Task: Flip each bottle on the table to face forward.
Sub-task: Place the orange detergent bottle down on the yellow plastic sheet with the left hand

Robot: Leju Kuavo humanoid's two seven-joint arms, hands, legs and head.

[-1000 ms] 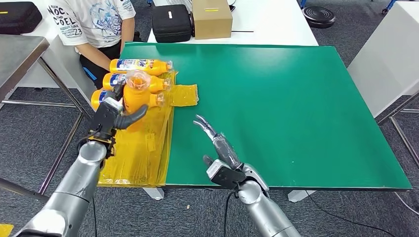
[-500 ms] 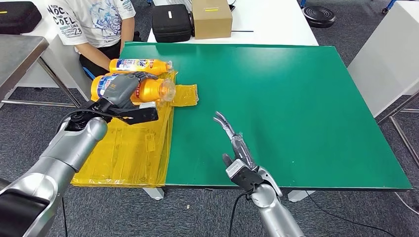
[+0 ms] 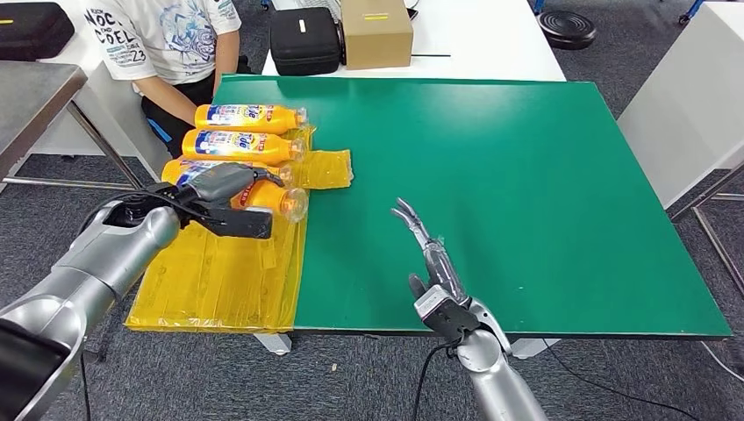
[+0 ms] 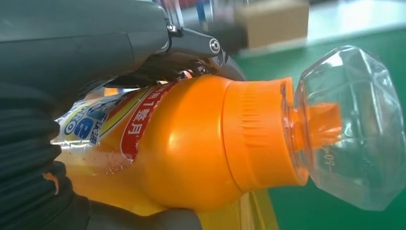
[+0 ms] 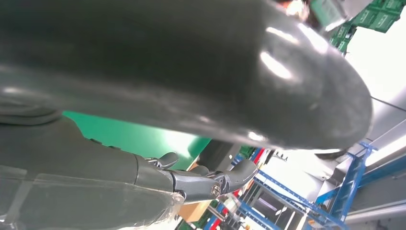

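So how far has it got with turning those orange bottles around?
Two orange plastic bottles, the farthest and the next, lie with their blue-and-white labels up, so they look done. The left hand grips a third orange bottle with a clear cap low over the yellow plastic sheet. A fourth lies partly hidden behind it. The right hand holds nothing.

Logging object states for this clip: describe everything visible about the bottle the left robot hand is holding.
The orange bottle looks like glossy plastic, with a ribbed orange collar and a clear faceted cap over an orange spout. Its blue, yellow and red label is partly hidden. It lies on its side, cap toward the green table, over the yellow plastic sheet, gripped by the left robot hand, nearest of four bottles.
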